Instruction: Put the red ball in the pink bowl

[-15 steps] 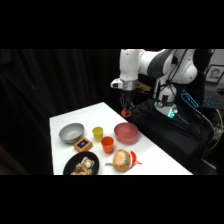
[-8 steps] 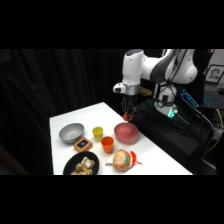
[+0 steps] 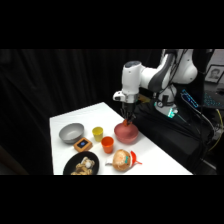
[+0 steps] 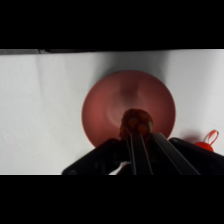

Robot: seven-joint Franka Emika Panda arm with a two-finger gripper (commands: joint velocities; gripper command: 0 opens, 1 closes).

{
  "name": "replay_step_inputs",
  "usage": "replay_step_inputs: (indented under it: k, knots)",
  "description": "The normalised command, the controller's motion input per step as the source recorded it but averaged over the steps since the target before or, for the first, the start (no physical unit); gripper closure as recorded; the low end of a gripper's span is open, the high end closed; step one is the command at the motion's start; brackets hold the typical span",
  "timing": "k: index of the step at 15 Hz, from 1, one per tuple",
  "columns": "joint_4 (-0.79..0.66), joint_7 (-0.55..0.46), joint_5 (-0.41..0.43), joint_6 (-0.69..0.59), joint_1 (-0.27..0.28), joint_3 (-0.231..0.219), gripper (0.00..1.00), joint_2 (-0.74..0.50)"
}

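One gripper [image 3: 129, 119] hangs right over the pink bowl [image 3: 126, 133], jaws pinching the red ball [image 4: 136, 122]. Ball sits between the fingertips above the bowl's inside, not touching the bottom as far as the wrist view shows. Bowl stands on the white table [image 3: 150, 157]. Near it: orange cup [image 3: 107, 144], yellow cup [image 3: 98, 133], grey bowl [image 3: 71, 133] further left, black plate [image 3: 80, 165] with food at the front edge. Round bun-like thing [image 3: 121, 160] lies in front of the pink bowl.
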Motion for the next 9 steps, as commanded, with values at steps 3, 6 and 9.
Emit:
replay_step_inputs:
  k: [3,6,9]
  knots:
    - [0.08,-0.14,0.087,0.26,0.001,-0.003,0.98,0.26]
    - [0.13,-0.11,0.037,0.22,-0.007,-0.02,0.98,0.28]
    - [0.17,-0.08,-0.002,0.18,-0.009,-0.047,0.98,0.29]
